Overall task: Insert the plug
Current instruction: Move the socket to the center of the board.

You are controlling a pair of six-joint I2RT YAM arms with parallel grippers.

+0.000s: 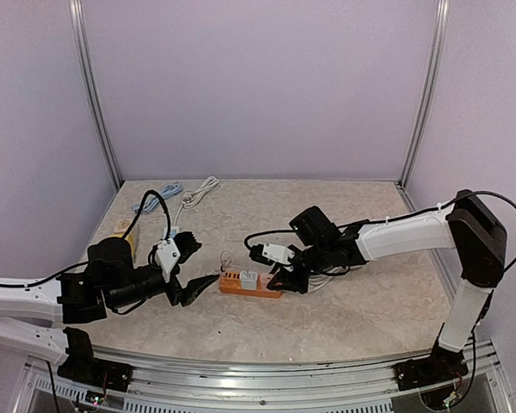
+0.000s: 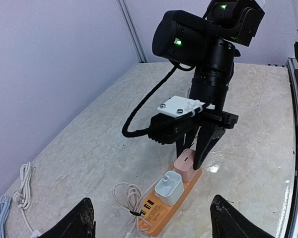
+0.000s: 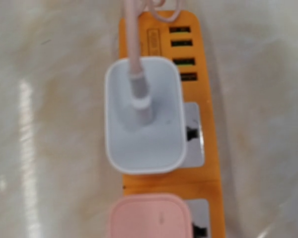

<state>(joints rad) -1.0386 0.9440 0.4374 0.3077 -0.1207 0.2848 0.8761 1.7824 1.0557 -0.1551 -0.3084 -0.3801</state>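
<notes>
Two plugs on the orange power strip [image 1: 241, 288] in the top view. The white charger [image 1: 248, 279] stands upright on it, and the right gripper [image 1: 282, 280] is down over the strip's right end. The left gripper [image 1: 193, 268] hovers well above the table, off the left end with its jaws spread, touching nothing I can make out. It is too high there to brace the strip if it slides.

Left wrist view: its own fingertips [image 2: 82, 220] are wide apart at the bottom edge, with the strip lying beyond them, not gripped. The right gripper's fingers converge to a closed V with the tips on the pink plug [image 2: 186, 161], just behind the white charger. Can't tell whether it pinches the body or pushes on top. The approach is angled, not straight down into the strip.

Right wrist view, looking straight down: the pink plug is at the bottom edge, square to the strip and apparently low on it. The white charger is above it, with the pink cable [image 3: 131, 39] running off the top past the USB ports [image 3: 181, 52]. Its own fingers are out of frame.

Judgement: the pink plug is the task item, at or near seated. A final push wants the strip held.
</notes>
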